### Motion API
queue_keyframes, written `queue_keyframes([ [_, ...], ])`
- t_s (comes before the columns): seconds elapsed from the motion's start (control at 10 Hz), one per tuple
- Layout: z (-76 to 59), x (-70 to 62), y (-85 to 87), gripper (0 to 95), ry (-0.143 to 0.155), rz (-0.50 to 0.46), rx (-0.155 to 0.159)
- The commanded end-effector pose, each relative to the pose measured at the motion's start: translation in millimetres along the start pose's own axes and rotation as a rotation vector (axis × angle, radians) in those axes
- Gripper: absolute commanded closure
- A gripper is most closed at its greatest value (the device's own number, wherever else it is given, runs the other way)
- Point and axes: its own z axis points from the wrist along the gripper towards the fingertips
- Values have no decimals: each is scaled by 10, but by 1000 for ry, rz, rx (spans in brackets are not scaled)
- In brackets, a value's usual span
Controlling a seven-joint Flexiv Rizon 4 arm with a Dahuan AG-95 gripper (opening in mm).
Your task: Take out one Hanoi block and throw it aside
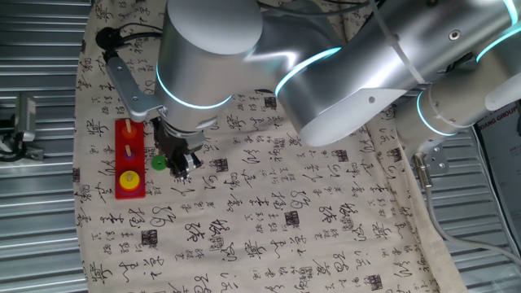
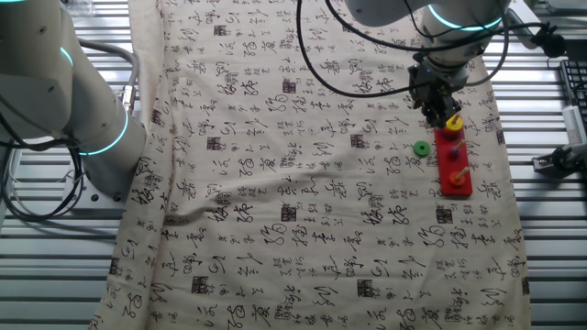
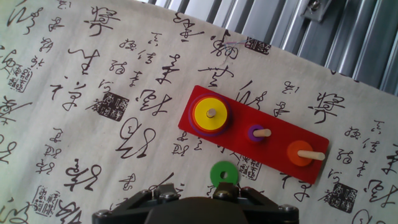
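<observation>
The green Hanoi block (image 3: pixel 222 173) lies flat on the printed cloth, just beside the long edge of the red peg base (image 3: pixel 273 152). It also shows in one fixed view (image 1: pixel 159 162) and the other fixed view (image 2: pixel 421 148). My gripper (image 3: pixel 194 190) is above the cloth next to the block, with its jaws apart and nothing between them. One fingertip (image 3: pixel 226 188) sits at the block's near edge in the hand view. The gripper (image 1: pixel 181 159) hangs right of the base (image 1: pixel 130 159); in the other fixed view it (image 2: pixel 438 108) is by the base's far end.
The base carries a yellow disc (image 3: pixel 211 114) over a purple one on one end peg, a small purple disc (image 3: pixel 256 132) on the middle peg and an orange disc (image 3: pixel 300 152) on the other end peg. Ribbed metal table (image 3: pixel 323 43) lies past the cloth's edge.
</observation>
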Motion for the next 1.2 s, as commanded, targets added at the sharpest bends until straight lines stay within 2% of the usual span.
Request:
queue_keyframes([
  [0.1, 1, 1, 2, 380, 0, -8, -1],
  [1.2, 1, 1, 2, 380, -3, -42, -4],
])
